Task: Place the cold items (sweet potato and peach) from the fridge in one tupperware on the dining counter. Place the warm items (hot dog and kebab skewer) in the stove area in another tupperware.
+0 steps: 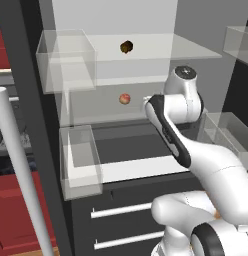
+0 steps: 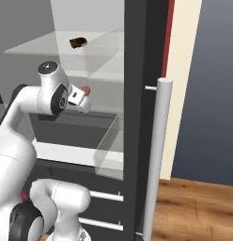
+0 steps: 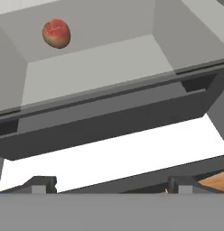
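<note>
The two-finger gripper (image 3: pixel 107 182) is being held released, with the small round red-and-yellow peach (image 3: pixel 56 33) lying ahead, up-left. It is being judged light, smooth and bruisable, best gripped gently across its middle.

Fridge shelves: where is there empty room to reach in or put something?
Upper shelf is bare on both sides of the sweet potato. Lower shelf is bare right of the peach. Tightest by the arm.
</note>
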Motion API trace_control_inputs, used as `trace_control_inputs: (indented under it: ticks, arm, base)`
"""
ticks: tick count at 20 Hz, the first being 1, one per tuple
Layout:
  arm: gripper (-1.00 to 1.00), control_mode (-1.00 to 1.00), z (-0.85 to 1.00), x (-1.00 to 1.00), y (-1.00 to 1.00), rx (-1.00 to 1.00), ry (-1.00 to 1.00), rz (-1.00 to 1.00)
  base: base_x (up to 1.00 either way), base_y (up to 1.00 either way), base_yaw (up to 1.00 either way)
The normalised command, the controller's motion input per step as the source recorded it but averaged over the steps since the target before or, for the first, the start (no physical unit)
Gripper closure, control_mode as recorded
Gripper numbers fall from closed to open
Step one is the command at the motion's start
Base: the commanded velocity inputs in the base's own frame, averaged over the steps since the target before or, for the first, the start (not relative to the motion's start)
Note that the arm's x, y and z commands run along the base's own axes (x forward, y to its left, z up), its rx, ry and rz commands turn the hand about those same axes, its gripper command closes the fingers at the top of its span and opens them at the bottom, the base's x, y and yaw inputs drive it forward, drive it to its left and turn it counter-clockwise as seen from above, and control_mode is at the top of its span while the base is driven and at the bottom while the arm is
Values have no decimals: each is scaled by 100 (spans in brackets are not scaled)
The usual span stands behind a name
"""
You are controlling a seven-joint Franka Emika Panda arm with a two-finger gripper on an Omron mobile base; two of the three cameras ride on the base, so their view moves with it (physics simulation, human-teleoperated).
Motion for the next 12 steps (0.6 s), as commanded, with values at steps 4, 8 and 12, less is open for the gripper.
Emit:
trace_control_inputs:
  ticks: [4,8,12]
  arm:
    - [-100,-100,24,59,16,0,15,-20]
    - [-100,-100,9,67,0,0,14,-2]
    - [-100,-100,0,65,0,0,0,0]
  base:
    - [0,0,0]
    - [0,0,0]
    - [0,0,0]
